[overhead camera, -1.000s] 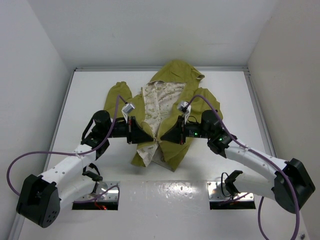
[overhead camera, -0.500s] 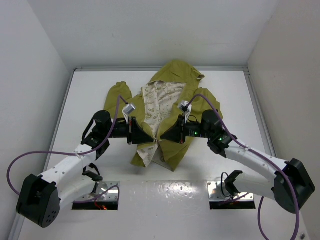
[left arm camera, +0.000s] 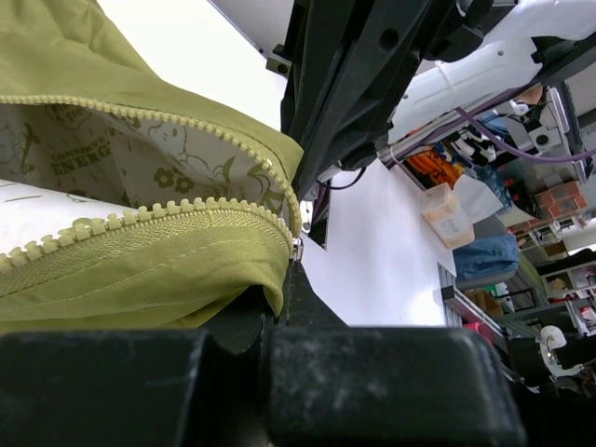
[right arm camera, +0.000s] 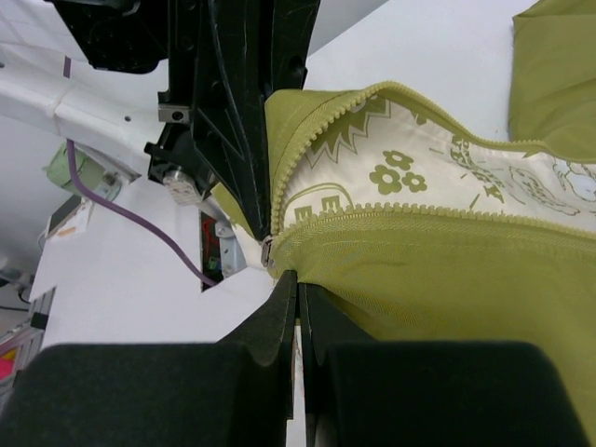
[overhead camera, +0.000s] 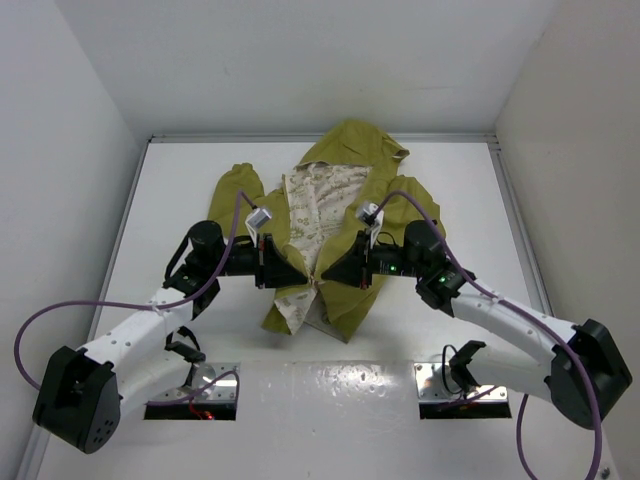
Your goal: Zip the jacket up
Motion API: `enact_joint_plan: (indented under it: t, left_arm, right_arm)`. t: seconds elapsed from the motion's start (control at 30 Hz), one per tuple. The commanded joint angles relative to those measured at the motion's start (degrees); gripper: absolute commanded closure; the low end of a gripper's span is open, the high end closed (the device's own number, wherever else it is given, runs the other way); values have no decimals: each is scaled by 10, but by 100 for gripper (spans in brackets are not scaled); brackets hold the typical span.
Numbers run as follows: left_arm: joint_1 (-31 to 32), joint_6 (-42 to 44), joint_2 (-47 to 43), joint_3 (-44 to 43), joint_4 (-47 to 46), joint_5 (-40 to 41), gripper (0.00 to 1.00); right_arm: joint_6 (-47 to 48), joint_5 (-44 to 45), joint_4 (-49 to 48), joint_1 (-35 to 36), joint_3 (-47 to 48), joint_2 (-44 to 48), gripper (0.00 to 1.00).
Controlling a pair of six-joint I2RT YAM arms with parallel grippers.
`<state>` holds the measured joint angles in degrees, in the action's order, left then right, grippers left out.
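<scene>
The olive-green jacket [overhead camera: 400, 205] lies open on the white table, hood at the back, cream printed lining [overhead camera: 315, 205] showing. My left gripper [overhead camera: 298, 272] and right gripper [overhead camera: 328, 270] meet tip to tip at the lower front opening. In the left wrist view the left gripper [left arm camera: 282, 279] is shut on the jacket's hem [left arm camera: 140, 270], beside a small metal zipper piece [left arm camera: 297, 249]. In the right wrist view the right gripper [right arm camera: 298, 279] is shut on the other front edge [right arm camera: 447, 270], next to a metal zipper piece [right arm camera: 267, 251]. The zipper teeth [right arm camera: 419, 212] stand apart.
White walls enclose the table on three sides. Two metal mounting plates [overhead camera: 190, 390] [overhead camera: 465, 385] sit at the near edge by the arm bases. Purple cables [overhead camera: 60, 312] loop off each arm. A jacket sleeve [overhead camera: 238, 185] spreads to the back left.
</scene>
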<state>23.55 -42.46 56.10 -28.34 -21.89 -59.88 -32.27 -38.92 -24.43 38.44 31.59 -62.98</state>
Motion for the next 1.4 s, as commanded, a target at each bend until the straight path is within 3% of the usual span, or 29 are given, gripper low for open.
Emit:
enact_joint_plan:
  t: [0.0,0.63,1.37]
  left_arm:
    - [5,7,-3,-22,-13,0,100]
    - [5,12,-3,-22,-13,0,100]
    - [5,12,-3,-22,-13,-5,100]
  right_arm:
    - [30,-5,-5,9,5,17,100]
    - [-13,5,-50,6,15,12,100]
    - [-2,27,-16,1,2,11,100]
